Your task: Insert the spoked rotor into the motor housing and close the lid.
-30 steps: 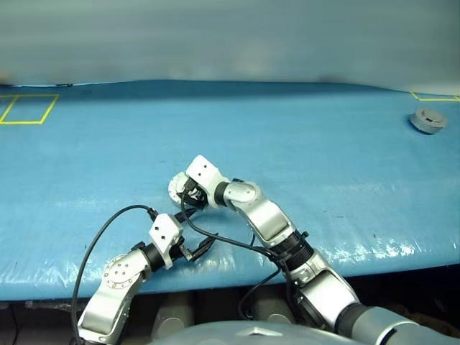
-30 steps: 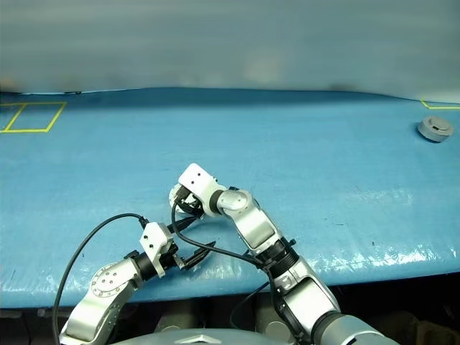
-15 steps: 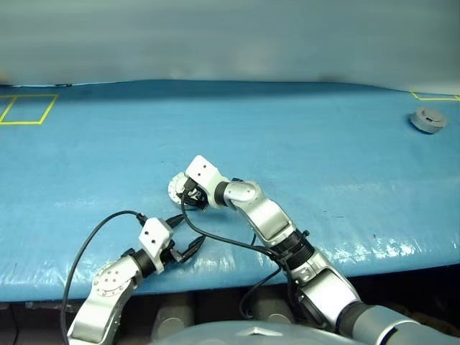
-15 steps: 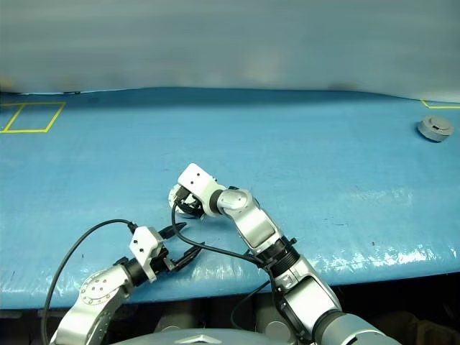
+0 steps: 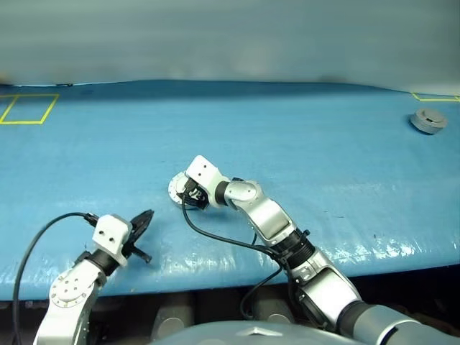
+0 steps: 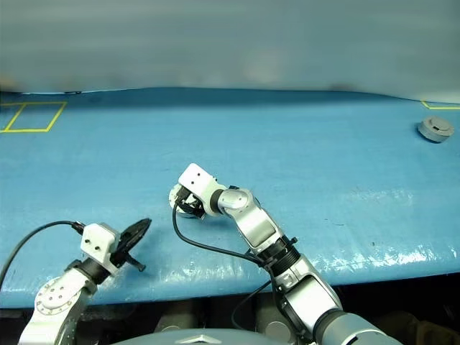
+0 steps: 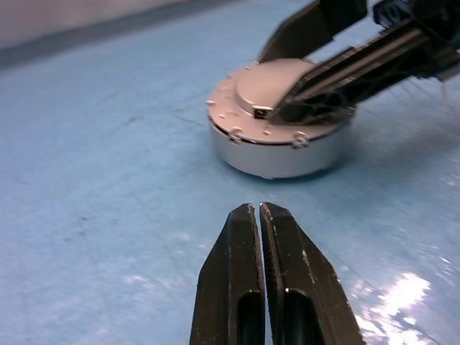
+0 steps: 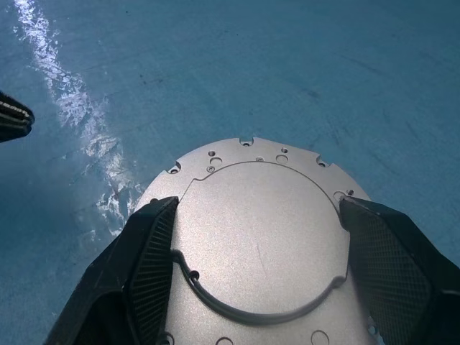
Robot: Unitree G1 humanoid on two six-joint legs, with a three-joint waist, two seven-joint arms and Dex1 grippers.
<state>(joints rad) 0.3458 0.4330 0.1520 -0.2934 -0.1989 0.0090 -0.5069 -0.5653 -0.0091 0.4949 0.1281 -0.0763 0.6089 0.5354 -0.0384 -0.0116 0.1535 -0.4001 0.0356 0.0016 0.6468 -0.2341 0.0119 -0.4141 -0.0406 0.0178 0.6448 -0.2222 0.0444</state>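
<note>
Right claw (image 8: 255, 287) around lidded motor housing (image 7: 277, 136), apparently gripping.

Lab test bench, blue mat (image 5: 302, 136) (yellow tape squares (image 5: 27, 108))

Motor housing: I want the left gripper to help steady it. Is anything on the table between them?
Nothing visible. Bare blue table lies between the shut left gripper and the motor housing, which the right gripper already straddles at its sides.

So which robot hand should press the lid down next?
Probably the left hand: the right hand's fingers already sit on either side of the lid on the housing. The left hand is shut and off to the side.
</note>
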